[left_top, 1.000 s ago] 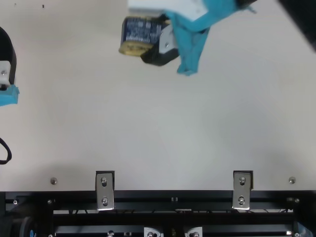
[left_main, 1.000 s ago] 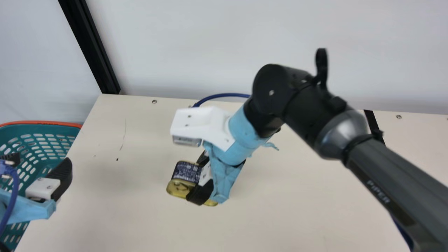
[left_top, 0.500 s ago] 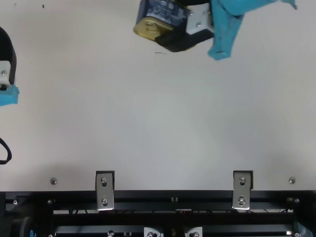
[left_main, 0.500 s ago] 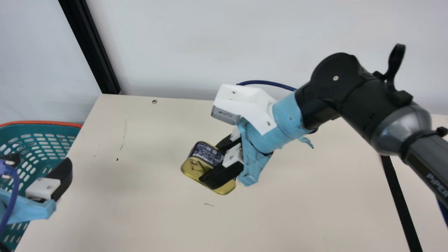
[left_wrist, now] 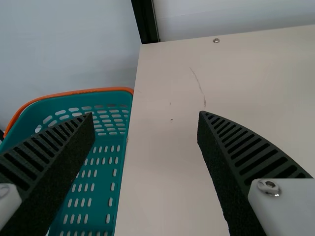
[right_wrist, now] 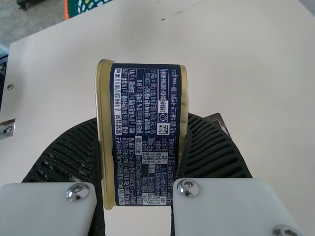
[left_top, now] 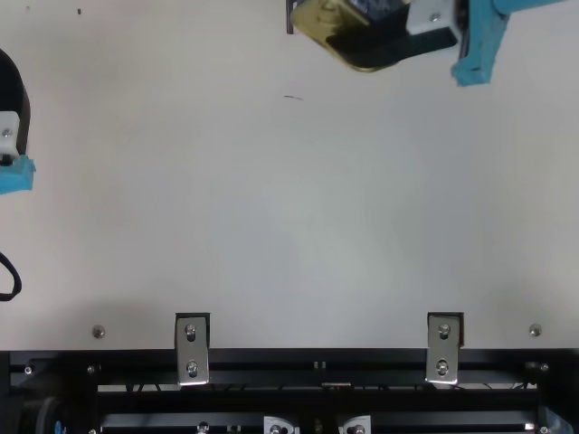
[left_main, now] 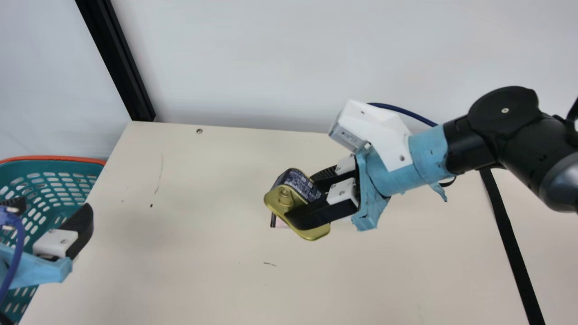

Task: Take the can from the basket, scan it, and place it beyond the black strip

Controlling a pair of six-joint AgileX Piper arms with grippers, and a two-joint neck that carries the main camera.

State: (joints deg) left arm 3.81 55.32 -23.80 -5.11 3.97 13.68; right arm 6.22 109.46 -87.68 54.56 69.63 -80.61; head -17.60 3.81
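My right gripper (left_main: 308,199) is shut on the gold-rimmed, dark-labelled can (left_main: 285,197), holding it tilted above the middle of the table. In the right wrist view the can (right_wrist: 146,142) stands between the ribbed fingers of my right gripper (right_wrist: 142,123), its printed side facing the camera. The black strip (left_main: 512,246) runs down the table to the right of the can. At far left my left gripper (left_main: 50,217) is beside the teal basket (left_main: 54,158); in the left wrist view my left gripper (left_wrist: 147,118) stands open, nothing between its fingers.
A small flat pinkish item with a dark edge (left_main: 279,222) lies on the table (left_main: 203,280), partly hidden behind the can. The wall (left_main: 289,58) and a black post (left_main: 119,63) rise behind the table's back edge. Metal brackets (left_top: 192,348) line the front edge.
My right arm has moved rightward with the can, whose gold face has turned more toward the main camera. The flat item has come out from behind it. My left arm has kept still.
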